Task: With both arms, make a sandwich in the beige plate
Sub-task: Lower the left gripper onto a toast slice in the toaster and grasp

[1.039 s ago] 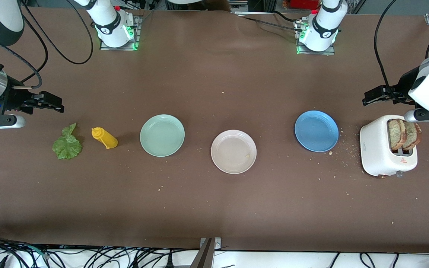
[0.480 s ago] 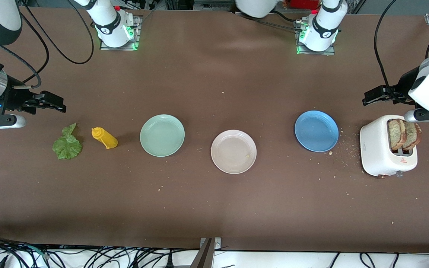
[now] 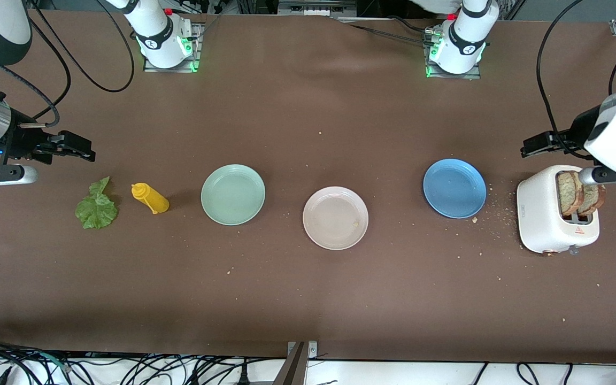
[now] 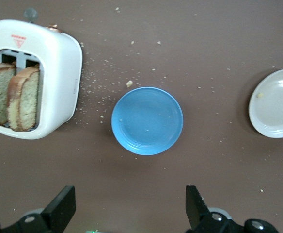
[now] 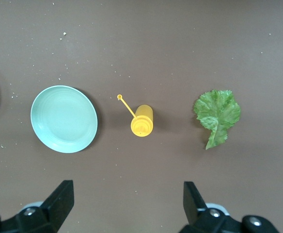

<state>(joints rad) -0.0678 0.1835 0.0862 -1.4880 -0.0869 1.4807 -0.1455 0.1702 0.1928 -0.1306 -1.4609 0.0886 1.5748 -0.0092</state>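
While both arms hang with jaws spread wide and empty, the left has begun to move. Tabletop (image 3: 308,299) bare brown, crumbed. Toaster (image 3: 546,216) at the left arm's end, two bread slices (image 3: 572,192) standing in its slots. Beige plate (image 3: 335,217) mid-table, empty; blue plate (image 3: 454,188) at its 2 o'clock, mint plate (image 3: 233,194) at its 10. Lettuce leaf (image 3: 95,206) and mustard bottle (image 3: 150,198) at the right arm's end. Left gripper (image 3: 533,145) over bare table by the toaster; right gripper (image 3: 75,147) above the lettuce's 11 o'clock. Next, likely: left lifts a slice.

Brown table (image 3: 308,299): lettuce (image 3: 96,206), bottle (image 3: 149,198), plates (image 3: 233,194), toaster (image 3: 548,216).
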